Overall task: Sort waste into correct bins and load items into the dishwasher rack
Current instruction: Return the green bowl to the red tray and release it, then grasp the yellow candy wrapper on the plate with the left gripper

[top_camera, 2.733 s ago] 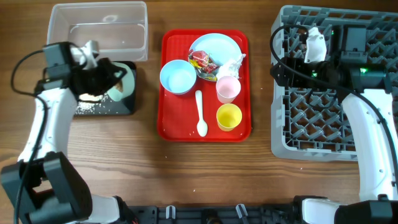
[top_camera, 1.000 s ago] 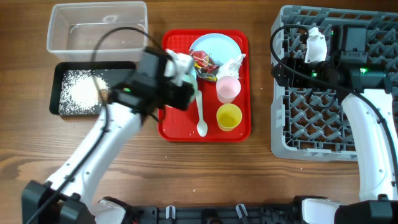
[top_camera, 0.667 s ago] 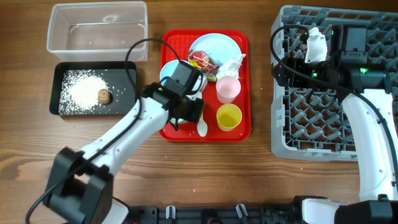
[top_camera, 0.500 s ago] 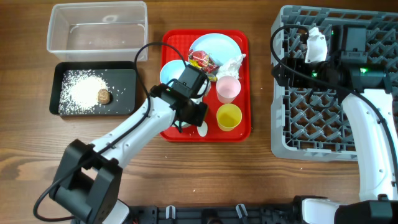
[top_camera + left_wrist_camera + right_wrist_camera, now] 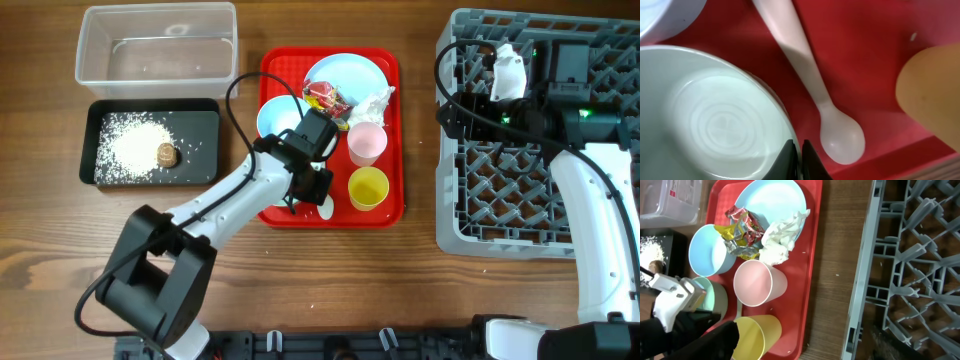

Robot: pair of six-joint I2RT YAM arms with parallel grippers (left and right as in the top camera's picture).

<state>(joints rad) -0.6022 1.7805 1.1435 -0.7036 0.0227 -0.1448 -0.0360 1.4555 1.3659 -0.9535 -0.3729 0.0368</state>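
The left gripper (image 5: pixel 799 156) was closed tightly on the rim of a mint-green bowl (image 5: pixel 715 120), over the near left part of the red tray (image 5: pixel 393 140), just left of the white spoon (image 5: pixel 807 70). The right gripper (image 5: pixel 506 72) hung over the far part of the dishwasher rack (image 5: pixel 500 200), its jaws wide apart and holding nothing

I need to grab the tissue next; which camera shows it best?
Right wrist: the tissue lies large and unobstructed at the rim of the plate. Overhead shows it small; left wrist misses it entirely.
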